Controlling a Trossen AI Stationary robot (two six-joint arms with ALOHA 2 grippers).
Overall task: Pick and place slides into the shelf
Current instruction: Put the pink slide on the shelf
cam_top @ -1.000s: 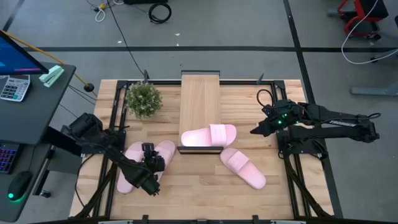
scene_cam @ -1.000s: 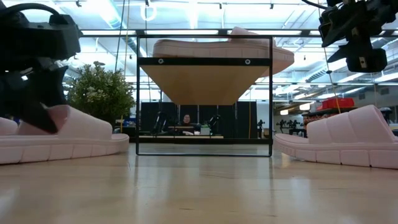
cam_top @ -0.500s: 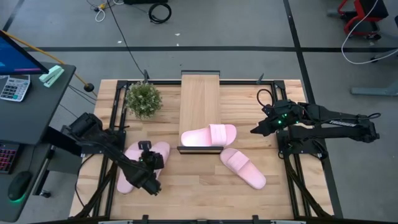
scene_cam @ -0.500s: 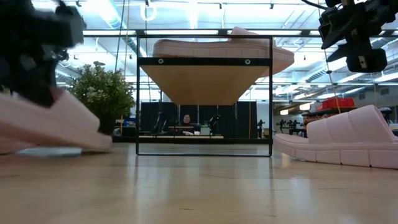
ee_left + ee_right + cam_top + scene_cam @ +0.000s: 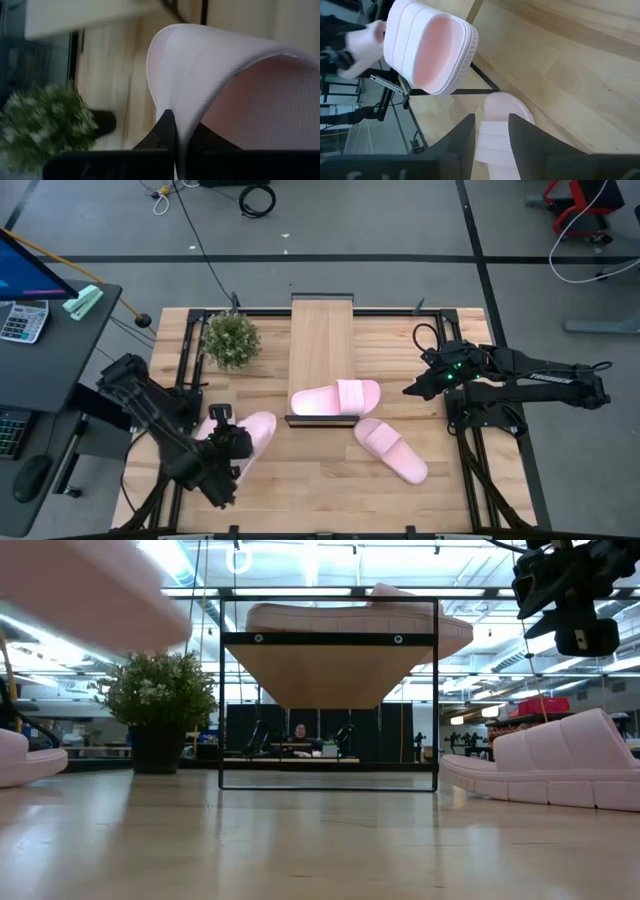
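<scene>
Lifted off the wood tabletop, 1 foam slide hangs pinched in left end effector.

The left gripper's jaws pinch a pink slide, a plant beyond.

2 dark, jointed arms, matte black with looping black cables; the right arm shows a small green light near its wrist.
</scene>
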